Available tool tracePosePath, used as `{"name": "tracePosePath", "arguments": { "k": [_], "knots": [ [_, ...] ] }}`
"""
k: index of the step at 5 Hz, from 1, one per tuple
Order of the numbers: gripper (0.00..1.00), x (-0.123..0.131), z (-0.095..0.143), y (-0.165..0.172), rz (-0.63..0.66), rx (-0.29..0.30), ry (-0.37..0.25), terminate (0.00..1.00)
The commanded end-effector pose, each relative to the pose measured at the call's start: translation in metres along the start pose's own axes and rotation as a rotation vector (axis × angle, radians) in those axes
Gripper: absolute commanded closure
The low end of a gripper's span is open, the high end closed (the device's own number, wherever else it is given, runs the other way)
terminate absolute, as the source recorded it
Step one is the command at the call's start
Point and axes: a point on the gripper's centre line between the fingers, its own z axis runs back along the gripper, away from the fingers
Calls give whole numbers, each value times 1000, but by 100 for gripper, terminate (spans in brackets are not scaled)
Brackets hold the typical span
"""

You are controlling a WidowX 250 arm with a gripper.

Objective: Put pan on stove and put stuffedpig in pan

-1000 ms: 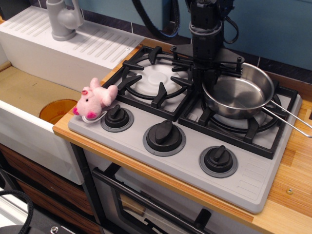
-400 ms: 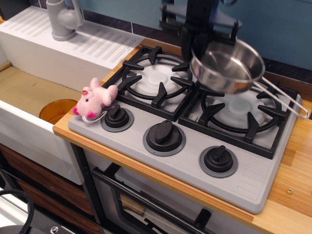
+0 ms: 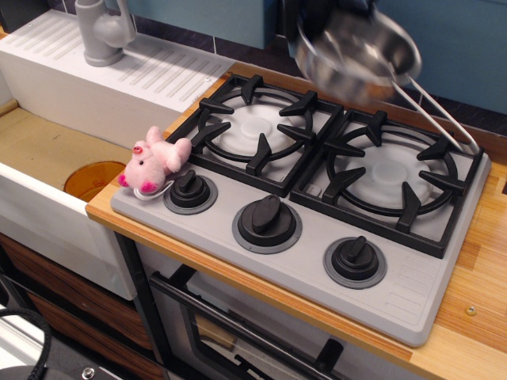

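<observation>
The shiny steel pan (image 3: 358, 57) hangs tilted and motion-blurred in the air above the back of the stove (image 3: 412, 277), between the two burners. Its wire-loop handle (image 3: 440, 112) slopes down to the right over the right grate. My gripper (image 3: 310, 28) is a dark blurred shape at the top edge, at the pan's left rim, shut on the pan; its fingers are hard to make out. The pink stuffedpig (image 3: 154, 162) lies on the stove's front left corner, beside the left knob (image 3: 190, 190), far from the gripper. Both burner grates are bare.
A white sink (image 3: 47, 198) with an orange disc (image 3: 93, 179) in it lies left of the stove. A grey faucet (image 3: 103, 32) and ribbed drainboard stand at the back left. Wooden counter (image 3: 475, 293) runs along the right and front. Blue wall behind.
The pan was resting on the right grate, then was lifted. It has now risen higher and shifted slightly back and left with the gripper. The pig has not moved.
</observation>
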Motion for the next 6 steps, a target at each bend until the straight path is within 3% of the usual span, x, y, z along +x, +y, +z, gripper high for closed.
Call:
{"name": "tracePosePath", "arguments": {
  "k": [1,3,6],
  "knots": [
    [100,5,0,45,-25,26,-71,0],
    [100,-11,-28,58,-4,-5,-77,0],
    [100,-1,-61,49,-7,-53,-110,0]
  ]
}}
